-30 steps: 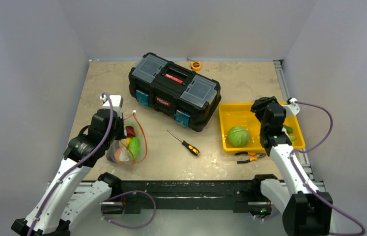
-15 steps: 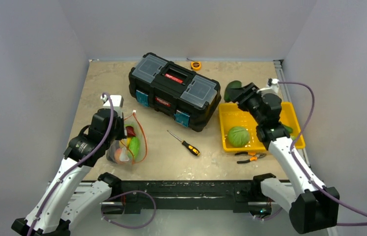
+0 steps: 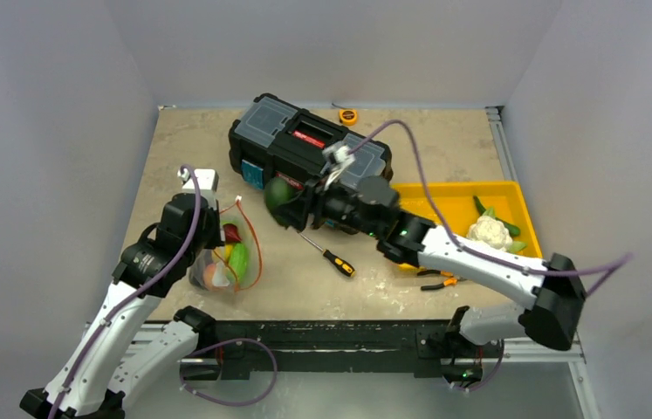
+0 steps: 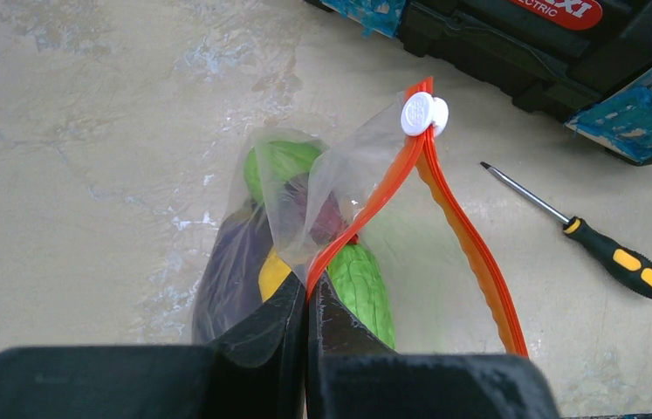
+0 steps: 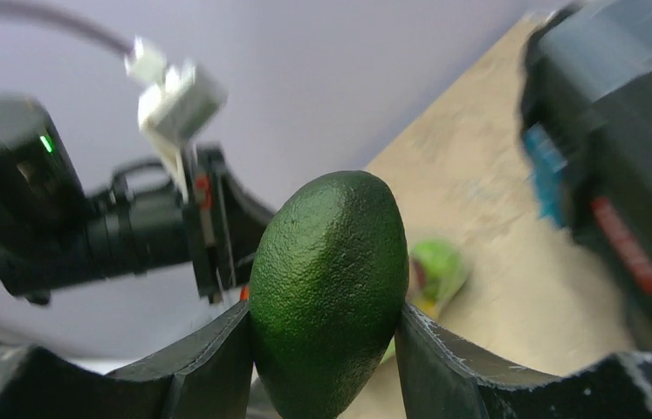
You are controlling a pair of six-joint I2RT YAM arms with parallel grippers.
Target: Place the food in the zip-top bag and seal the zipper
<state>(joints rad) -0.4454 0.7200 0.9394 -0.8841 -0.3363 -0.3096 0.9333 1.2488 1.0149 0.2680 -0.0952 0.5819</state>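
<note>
Only the right wrist view is clearly showing the right tool [image 5: 326, 349] half spread, clamping a dark green fruit [image 5: 326, 271]. The left wrist view is showing the left tool [image 4: 307, 301] pinched tight on the zipper [image 4: 470, 253] of the zip-top bag [image 4: 344, 170], lying left on the desk [image 4: 86, 131].

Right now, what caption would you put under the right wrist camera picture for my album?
The right gripper clamps a dark green fruit, the left arm blurred behind it.

The zip-top bag [image 3: 228, 260] lies left of the screwdriver [image 3: 326, 253], toolbox [image 3: 280, 122] behind both.
</note>
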